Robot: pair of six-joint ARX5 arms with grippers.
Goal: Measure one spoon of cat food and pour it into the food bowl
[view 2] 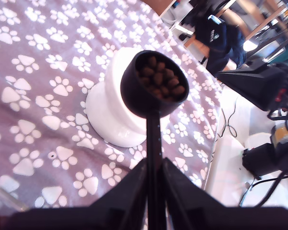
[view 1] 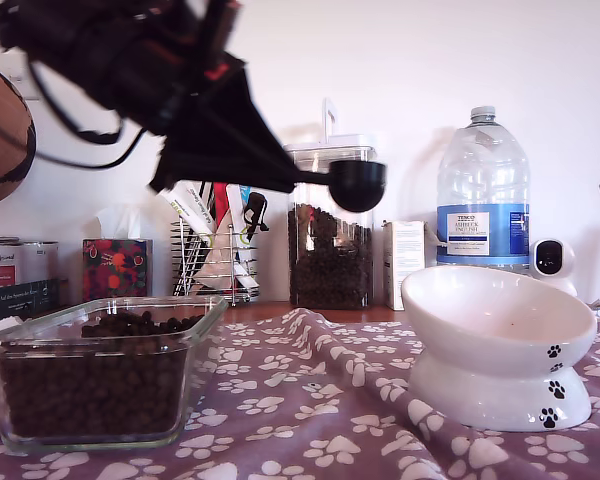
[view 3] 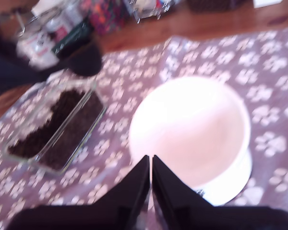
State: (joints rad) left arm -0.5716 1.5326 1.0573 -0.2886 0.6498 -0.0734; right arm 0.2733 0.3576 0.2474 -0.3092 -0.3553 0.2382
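Cat food [view 2: 159,79] fills the round cup of the spoon [view 1: 352,184], a small black scoop held level in the air, above the table and between the glass dish and the food bowl in the exterior view. My first gripper [view 2: 154,178] pinches the spoon's long straight handle between its two black fingers [view 2: 129,191], with the cup sticking out well past the fingertips. In the first wrist view the loaded cup hides part of the food bowl [view 1: 500,345], which stands beyond it on the cloth.

The food bowl is white and glossy, with a wide tilted rim on a flared base printed with black paw marks; its inside looks bare. It stands toward the exterior view's right. Toward the exterior view's left sits a square clear glass dish [view 1: 95,372] heaped with more dark brown kibble.

My second gripper [view 3: 150,179] hangs over the food bowl with its fingers pressed together, nothing between them; that view is blurred.

Both dishes rest on a mauve cloth [view 1: 320,420] with white paw prints. Behind stand a tall clear container of kibble [view 1: 330,225], a large water bottle [view 1: 482,190], a wire rack [view 1: 215,255] and a tissue box [view 1: 116,262].
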